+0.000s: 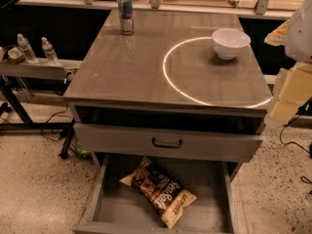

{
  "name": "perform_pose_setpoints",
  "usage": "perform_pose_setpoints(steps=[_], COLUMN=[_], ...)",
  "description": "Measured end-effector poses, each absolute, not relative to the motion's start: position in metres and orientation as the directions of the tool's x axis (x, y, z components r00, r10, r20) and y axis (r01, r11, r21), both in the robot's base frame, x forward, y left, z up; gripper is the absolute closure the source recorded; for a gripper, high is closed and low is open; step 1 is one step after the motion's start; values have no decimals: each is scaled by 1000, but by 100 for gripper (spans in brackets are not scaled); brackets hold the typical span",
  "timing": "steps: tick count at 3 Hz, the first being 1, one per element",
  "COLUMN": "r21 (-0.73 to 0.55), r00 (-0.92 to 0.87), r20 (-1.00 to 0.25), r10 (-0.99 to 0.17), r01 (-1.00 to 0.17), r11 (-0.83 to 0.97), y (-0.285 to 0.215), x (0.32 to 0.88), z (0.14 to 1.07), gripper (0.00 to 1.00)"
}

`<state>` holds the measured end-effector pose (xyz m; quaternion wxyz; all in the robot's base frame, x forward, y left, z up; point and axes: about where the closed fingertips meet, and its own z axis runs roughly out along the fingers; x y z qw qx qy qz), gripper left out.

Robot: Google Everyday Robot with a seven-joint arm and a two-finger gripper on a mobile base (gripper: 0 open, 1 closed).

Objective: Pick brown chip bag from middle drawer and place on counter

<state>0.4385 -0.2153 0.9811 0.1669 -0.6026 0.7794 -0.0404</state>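
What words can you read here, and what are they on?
Chip bag in the drawer: white lettering, too blurred to read.
Can on the counter: label too blurred to read.
Bottles: labels too small.
Hand, at the right edge beside the counter: no writing seen.

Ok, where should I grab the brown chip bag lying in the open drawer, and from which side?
Probably from straight above: the brown chip bag lies flat and diagonal on the floor of the open drawer. Pinch across its narrow width near the tan near-right end, clear of the handled drawer front overhanging the back. The gripper is at the right, beside the counter.
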Motion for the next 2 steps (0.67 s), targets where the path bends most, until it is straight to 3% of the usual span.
perform_pose_setpoints(steps=[2], r21=[-209], r00=[-252], r20=[-226], r10=[-941], r01=[-931], r11=[299], y=[-235], x=[429], z=[944], gripper=[0])
